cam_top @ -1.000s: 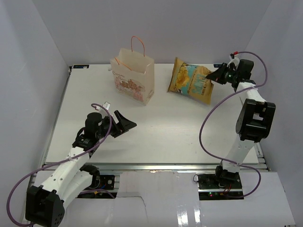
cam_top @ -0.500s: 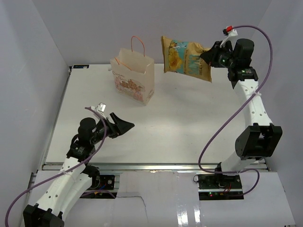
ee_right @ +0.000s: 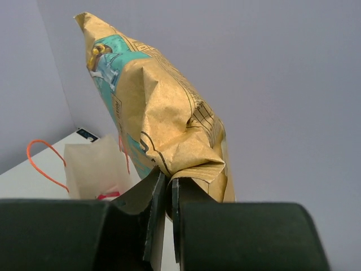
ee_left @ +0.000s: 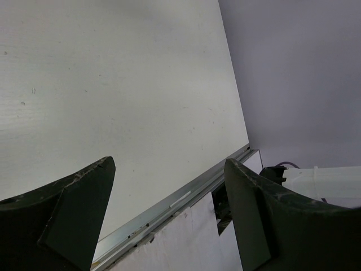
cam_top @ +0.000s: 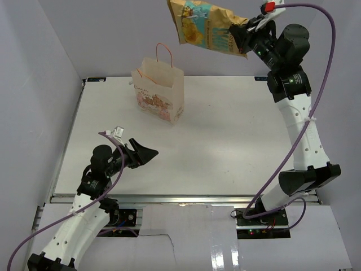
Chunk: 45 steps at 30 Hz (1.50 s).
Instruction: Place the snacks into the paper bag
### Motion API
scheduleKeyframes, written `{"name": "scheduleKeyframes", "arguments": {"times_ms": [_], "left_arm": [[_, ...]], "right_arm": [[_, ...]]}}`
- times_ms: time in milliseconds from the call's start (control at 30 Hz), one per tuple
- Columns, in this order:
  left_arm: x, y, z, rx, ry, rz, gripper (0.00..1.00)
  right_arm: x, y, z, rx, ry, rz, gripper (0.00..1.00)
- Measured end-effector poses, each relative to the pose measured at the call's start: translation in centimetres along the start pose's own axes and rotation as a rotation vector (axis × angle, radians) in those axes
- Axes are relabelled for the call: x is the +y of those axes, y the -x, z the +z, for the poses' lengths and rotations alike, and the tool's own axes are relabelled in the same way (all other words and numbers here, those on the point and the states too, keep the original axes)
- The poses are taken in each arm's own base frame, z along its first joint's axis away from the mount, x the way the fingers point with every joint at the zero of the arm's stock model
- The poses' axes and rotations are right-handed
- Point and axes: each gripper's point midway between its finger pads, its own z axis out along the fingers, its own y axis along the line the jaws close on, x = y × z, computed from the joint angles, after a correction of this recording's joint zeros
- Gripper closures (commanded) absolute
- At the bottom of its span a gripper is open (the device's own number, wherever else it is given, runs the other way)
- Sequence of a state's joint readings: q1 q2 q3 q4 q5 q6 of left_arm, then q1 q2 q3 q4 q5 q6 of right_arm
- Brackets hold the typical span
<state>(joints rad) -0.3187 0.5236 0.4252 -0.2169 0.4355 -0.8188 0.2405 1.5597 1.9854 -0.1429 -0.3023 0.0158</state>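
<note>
Since a second ago: left claw (cam_top: 148, 152) barely shifted, jaws wide and empty, low over white counter (cam_top: 225, 141). Cream paper gift bag (cam_top: 159, 93) upright, unmoved. Big yellow-and-teal crisp bag (cam_top: 206, 25) has gone from counter to high in the air, up and right of it, pinched by one end in the shut right claw (cam_top: 243, 35). Long axis near level, free end pointing left. Best next: carry left over the mouth, tip free end down, lower before release.

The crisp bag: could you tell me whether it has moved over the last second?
Yes. The crisp bag, pinched in the right gripper, has risen from low, right of the paper bag, to above its top and shifted left towards it.
</note>
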Motion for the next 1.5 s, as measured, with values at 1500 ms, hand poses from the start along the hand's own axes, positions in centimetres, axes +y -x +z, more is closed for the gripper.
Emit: {"name": "scheduleKeyframes", "arguments": {"times_ms": [1500], "left_arm": [[1.0,-0.9,-2.0,-0.046,0.031,0.014,0.11]], "right_arm": [[12.1,-8.7,7.7,0.181,0.074,-0.623,0.92]]}}
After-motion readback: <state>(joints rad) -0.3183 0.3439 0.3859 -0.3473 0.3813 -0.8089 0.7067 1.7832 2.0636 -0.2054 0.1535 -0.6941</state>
